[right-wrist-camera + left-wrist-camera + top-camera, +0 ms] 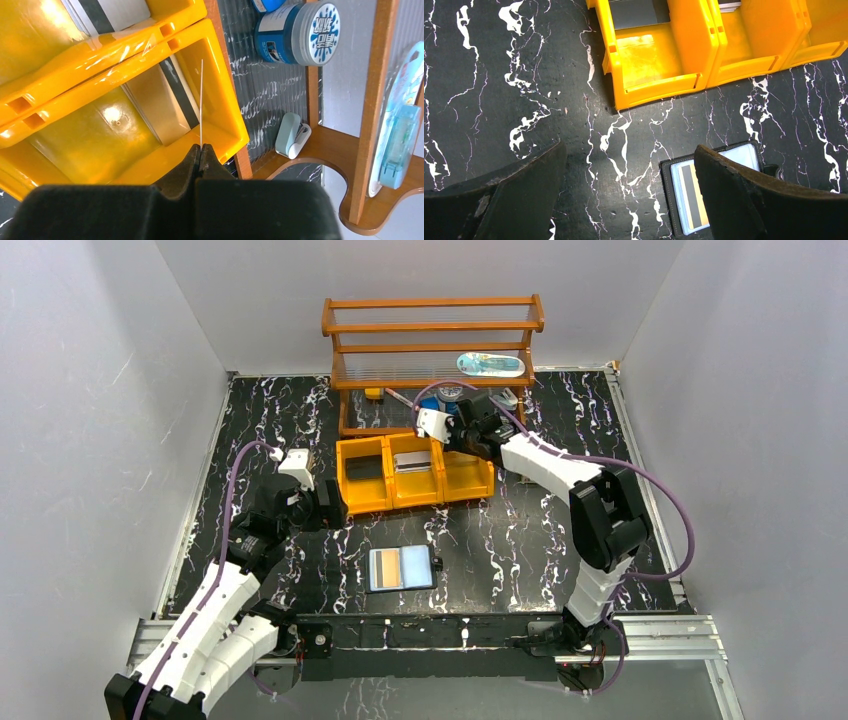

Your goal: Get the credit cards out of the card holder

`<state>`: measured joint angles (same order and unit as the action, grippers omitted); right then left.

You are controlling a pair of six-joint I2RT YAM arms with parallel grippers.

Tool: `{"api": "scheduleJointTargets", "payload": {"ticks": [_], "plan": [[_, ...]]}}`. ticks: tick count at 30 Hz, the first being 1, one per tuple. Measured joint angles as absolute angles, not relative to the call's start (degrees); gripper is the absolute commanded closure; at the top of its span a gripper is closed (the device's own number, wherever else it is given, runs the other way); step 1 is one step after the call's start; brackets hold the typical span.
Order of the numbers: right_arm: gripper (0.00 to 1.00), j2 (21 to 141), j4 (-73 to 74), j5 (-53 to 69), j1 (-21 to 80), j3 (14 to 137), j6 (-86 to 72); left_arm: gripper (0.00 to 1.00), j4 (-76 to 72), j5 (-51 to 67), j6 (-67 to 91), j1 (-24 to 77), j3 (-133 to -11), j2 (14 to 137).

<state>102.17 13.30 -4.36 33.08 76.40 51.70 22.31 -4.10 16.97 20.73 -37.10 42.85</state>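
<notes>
The card holder (402, 568) lies open and flat on the counter (520, 540). It is in front of the yellow bin (395, 500), a little apart from it. A tan-brown card (385, 568) shows in its left panel.

The right gripper (201, 148) hangs over the back of the yellow bin. It is clenched tight on a thin card (201, 100), pinching it by one edge. The card stands on its edge above one compartment. Another card (165, 100) lies flat in that same compartment.

The left gripper (629, 150) is just beside the left end of the yellow bin. It is released, with its fingers (514, 200) spread wide and nothing between them.

The cards look thin, light and stiff. They also look smooth, so I think they can slip. The tan-brown card sits flat in its pocket, so it has no thick side to grab. The best place to hold it is probably the edge that peeks out of the pocket. A pinch there could slide it out along the pocket.

The card holder looks light and bendy. It may slide or lift up with the card. The other gripper may need to press down on the bare panel.
</notes>
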Motion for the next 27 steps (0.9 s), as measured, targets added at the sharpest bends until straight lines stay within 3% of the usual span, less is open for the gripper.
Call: {"api": "scheduleJointTargets", "payload": {"ticks": [27], "plan": [[0.99, 111.9, 4.6, -12.0, 35.0, 76.4, 53.9, 0.02, 22.3, -4.1, 16.4, 20.7, -37.1, 42.9]]}}
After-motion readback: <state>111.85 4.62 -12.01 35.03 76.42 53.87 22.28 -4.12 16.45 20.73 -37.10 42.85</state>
